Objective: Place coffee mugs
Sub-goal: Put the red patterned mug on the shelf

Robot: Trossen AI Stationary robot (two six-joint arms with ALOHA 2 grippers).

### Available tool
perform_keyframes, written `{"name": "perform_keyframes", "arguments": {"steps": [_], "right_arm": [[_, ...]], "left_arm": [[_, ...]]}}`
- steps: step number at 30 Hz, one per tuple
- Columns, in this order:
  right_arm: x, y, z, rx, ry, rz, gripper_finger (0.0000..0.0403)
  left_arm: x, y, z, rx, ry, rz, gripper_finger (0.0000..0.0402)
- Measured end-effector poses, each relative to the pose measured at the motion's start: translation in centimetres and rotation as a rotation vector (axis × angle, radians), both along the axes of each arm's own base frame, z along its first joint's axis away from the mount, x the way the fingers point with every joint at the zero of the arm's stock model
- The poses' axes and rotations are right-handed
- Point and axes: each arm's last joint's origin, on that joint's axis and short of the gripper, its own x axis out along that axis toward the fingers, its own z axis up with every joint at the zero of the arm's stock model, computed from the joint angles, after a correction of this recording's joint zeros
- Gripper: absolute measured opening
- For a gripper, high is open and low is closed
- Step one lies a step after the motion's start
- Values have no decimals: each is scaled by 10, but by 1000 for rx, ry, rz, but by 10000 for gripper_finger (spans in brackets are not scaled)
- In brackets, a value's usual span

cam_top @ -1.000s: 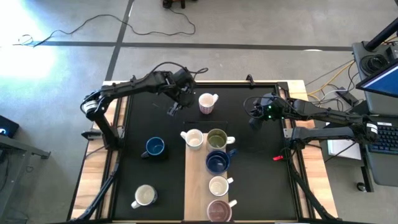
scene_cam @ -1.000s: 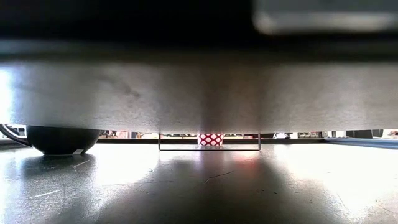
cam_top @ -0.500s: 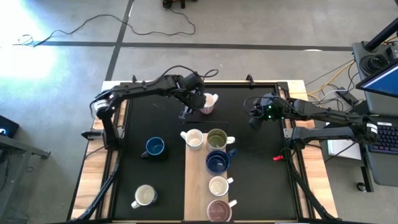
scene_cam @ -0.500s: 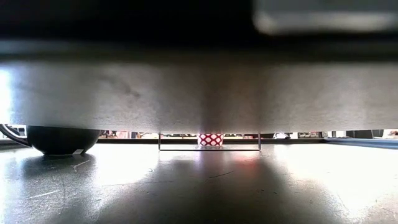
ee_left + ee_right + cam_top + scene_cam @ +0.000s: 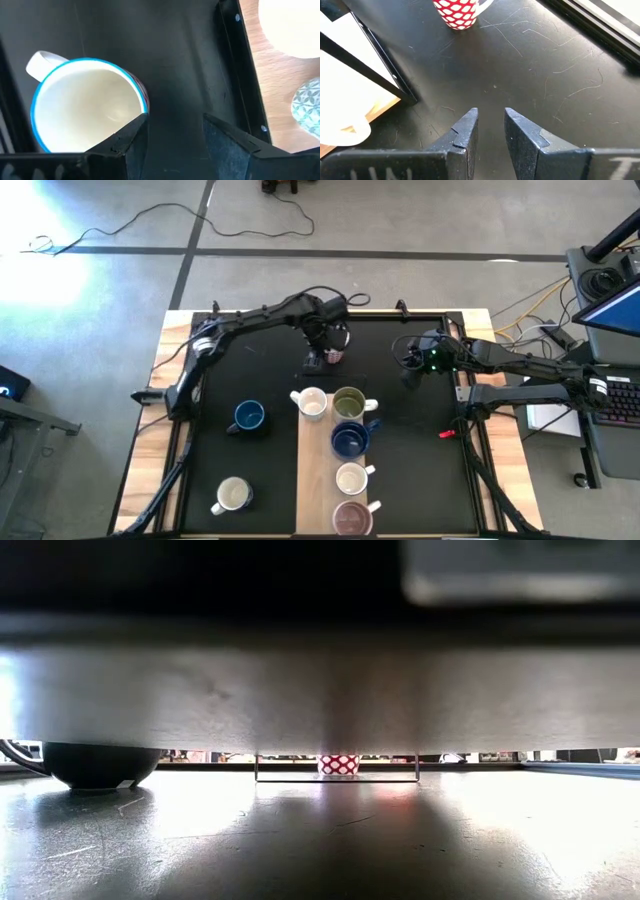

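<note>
Left tool (image 5: 331, 352), fingers spread wide, hangs over the patterned mug (image 5: 337, 355) at the far middle of the black surface (image 5: 420, 470). In the left wrist view one dark fingertip (image 5: 131, 134) meets the mug's blue-edged rim (image 5: 87, 106) while the other stands over bare mat beside it, so nothing is gripped. That mug is white inside, round, with a small loop handle; from above the arm hides most of it.

The landmark is a pale wooden board (image 5: 316, 470), a long strip running from the surface's centre to its near edge. Left of the board, on open black mat, sit a dark blue mug (image 5: 248, 417) and, nearer the front edge, a cream mug (image 5: 232, 495), well apart. At the board's far left corner stands a white mug (image 5: 312, 402). Along its right side, from far to near, come an olive green mug (image 5: 349, 402), a second dark blue mug (image 5: 350, 440), a small cream mug (image 5: 351, 478) and a maroon-lined mug (image 5: 352, 518), partly cut by the frame edge.

Right of the board the mat is bare and scuffed with fine scratches. The right tool (image 5: 409, 375) waits above the far right part, near the raised black border, fingers slightly parted and holding nothing. The low view is largely blocked by a blurred grey mass; a dark mug shows at the left and the red-and-white spotted mug far off.
</note>
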Motion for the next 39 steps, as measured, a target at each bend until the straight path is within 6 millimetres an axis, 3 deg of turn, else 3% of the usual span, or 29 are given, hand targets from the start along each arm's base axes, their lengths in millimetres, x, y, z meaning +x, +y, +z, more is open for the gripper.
{"name": "perform_keyframes", "arguments": {"steps": [9, 39], "right_arm": [[0, 0, 0, 1, 0, -1, 84], [0, 0, 0, 1, 0, -1, 84]], "left_arm": [[12, 5, -2, -26, 58, 65, 169], [13, 8, -24, -98, 143, 209, 155]]}}
